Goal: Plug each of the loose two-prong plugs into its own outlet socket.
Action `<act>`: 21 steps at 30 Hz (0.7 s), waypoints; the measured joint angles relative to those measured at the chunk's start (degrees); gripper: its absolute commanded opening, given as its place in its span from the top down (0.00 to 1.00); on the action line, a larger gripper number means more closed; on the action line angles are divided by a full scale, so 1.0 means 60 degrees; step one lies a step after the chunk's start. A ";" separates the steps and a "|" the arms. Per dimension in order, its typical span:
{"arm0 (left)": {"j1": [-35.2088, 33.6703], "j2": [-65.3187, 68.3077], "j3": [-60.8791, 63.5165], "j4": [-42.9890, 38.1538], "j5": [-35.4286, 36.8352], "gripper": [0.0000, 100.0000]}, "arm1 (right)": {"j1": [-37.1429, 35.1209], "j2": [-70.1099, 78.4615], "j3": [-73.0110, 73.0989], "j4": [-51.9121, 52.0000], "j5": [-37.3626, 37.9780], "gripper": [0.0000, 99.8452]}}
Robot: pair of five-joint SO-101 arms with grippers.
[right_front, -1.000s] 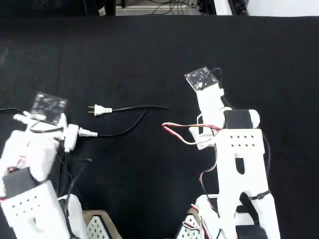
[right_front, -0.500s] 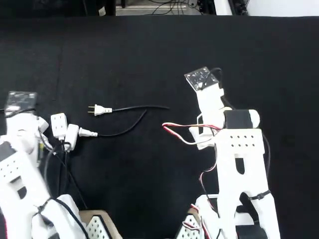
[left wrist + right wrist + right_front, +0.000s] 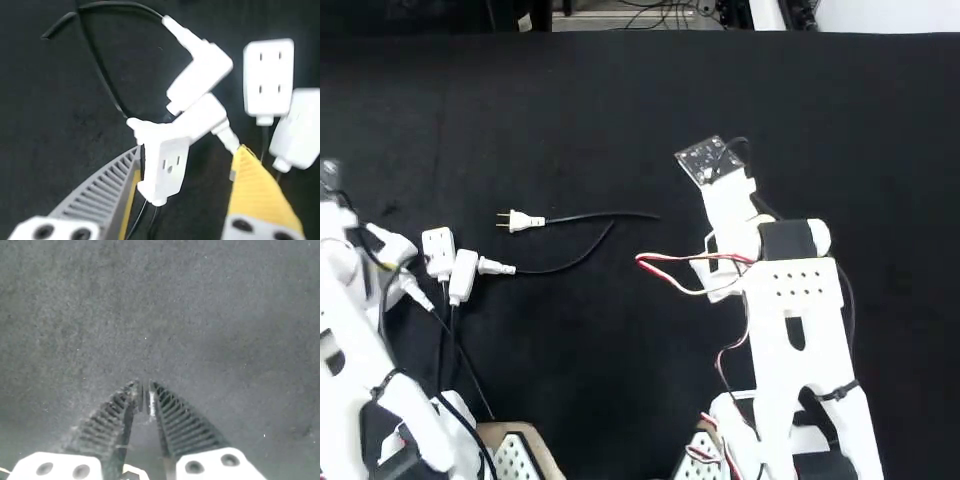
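My left arm has shifted a little left and down, still over the outlets, and my right arm has edged left. A white outlet block (image 3: 167, 167) joined to an angled plug (image 3: 200, 70) sits at my left gripper (image 3: 187, 150); it is not clamped. My right gripper (image 3: 145, 395) is pinched narrow and empty. The loose two-prong plug (image 3: 520, 221) lies apart from the twin outlet (image 3: 438, 250).
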 measured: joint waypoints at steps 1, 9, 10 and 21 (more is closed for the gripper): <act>0.0220 0.0015 -0.0440 0.0366 0.0278 0.71 | 0.0000 0.0000 0.0015 0.0000 0.0000 0.98; 0.3326 0.1421 -0.1568 -0.0015 0.2535 0.70 | 0.0894 0.0000 0.0864 -0.1040 0.0000 0.98; 0.3429 0.1934 -0.1700 -0.0308 0.2637 0.70 | 0.1026 0.0000 0.1099 -0.1304 0.0000 0.98; 0.3223 0.9128 -0.5509 -0.0176 0.2066 0.71 | 0.1788 0.0059 0.3399 -0.3810 0.0000 0.98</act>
